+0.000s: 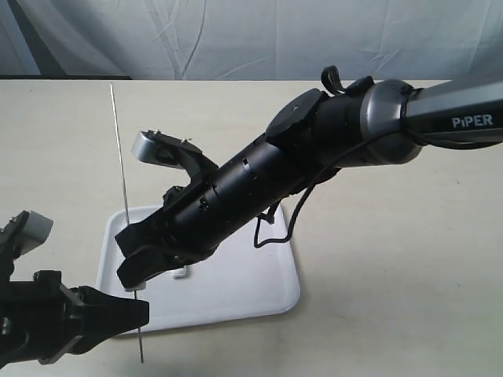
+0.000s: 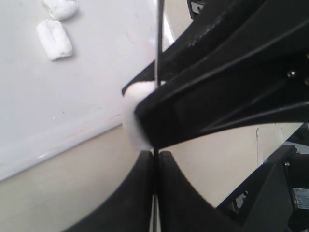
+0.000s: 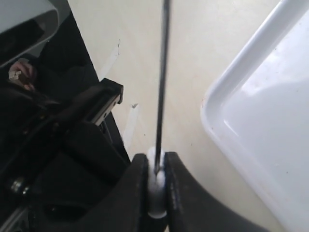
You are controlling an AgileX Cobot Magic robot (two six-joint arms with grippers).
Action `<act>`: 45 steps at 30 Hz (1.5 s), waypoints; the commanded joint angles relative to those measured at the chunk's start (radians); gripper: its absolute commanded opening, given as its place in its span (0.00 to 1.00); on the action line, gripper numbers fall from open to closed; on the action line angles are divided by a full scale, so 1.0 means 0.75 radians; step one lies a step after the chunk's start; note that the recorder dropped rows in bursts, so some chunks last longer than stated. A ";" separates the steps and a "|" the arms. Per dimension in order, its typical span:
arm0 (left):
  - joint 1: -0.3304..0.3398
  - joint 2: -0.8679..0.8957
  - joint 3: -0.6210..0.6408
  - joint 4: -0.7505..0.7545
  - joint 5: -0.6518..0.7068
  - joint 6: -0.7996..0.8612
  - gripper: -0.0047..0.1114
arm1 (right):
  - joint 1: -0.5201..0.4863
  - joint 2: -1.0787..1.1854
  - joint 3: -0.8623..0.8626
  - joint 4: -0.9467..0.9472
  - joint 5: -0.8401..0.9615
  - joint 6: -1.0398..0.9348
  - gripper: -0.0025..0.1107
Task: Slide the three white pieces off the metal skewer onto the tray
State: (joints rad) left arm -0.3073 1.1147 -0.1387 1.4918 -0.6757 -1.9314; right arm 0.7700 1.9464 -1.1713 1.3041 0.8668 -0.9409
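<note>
The metal skewer (image 1: 122, 181) stands nearly upright near the tray's left edge. My left gripper (image 1: 140, 312) is shut on its lower end, the thin rod (image 2: 158, 43) pinched between the jaws (image 2: 155, 162). My right gripper (image 1: 132, 259) reaches across and is shut on one white piece (image 3: 157, 191) still threaded on the skewer (image 3: 163, 72). That piece (image 2: 131, 118) shows beside the right gripper's black fingers (image 2: 203, 96), just above my left jaws. Two other white pieces (image 2: 54, 38) (image 2: 60, 7) lie loose on the white tray (image 1: 244, 290).
The right arm's black forearm (image 1: 259, 181) lies diagonally over the tray (image 3: 270, 121) and hides much of it. A black cable (image 1: 295, 212) hangs under it. Beige tabletop (image 1: 393, 259) surrounds the tray; a grey curtain (image 1: 251, 35) backs it.
</note>
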 commanded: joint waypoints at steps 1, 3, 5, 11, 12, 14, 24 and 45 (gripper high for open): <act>-0.006 -0.003 0.015 0.094 -0.056 -0.007 0.04 | -0.050 -0.035 -0.015 0.073 -0.070 -0.012 0.02; -0.006 -0.003 0.015 0.099 -0.066 -0.007 0.04 | -0.050 -0.035 -0.015 0.073 -0.080 -0.012 0.02; -0.006 -0.003 0.015 0.124 -0.086 -0.007 0.04 | -0.050 -0.037 -0.015 0.082 -0.098 -0.012 0.02; -0.006 -0.003 0.015 0.251 -0.158 -0.063 0.04 | -0.071 -0.052 -0.015 0.149 -0.163 -0.033 0.02; -0.006 -0.003 0.015 0.276 -0.169 -0.088 0.04 | -0.084 -0.055 -0.015 0.164 -0.163 -0.044 0.02; -0.006 -0.003 0.015 0.336 -0.193 -0.124 0.04 | -0.111 -0.077 -0.015 0.191 -0.183 -0.050 0.02; -0.006 -0.003 0.015 0.337 -0.248 -0.142 0.04 | -0.262 -0.173 -0.015 0.251 -0.191 -0.094 0.02; -0.006 -0.003 0.015 0.337 -0.265 -0.142 0.04 | -0.374 -0.345 -0.038 0.400 -0.404 -0.188 0.02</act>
State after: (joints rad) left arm -0.3055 1.1091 -0.1496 1.6319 -0.8449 -2.0079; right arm 0.5217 1.7187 -1.1655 1.5010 0.7155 -1.0582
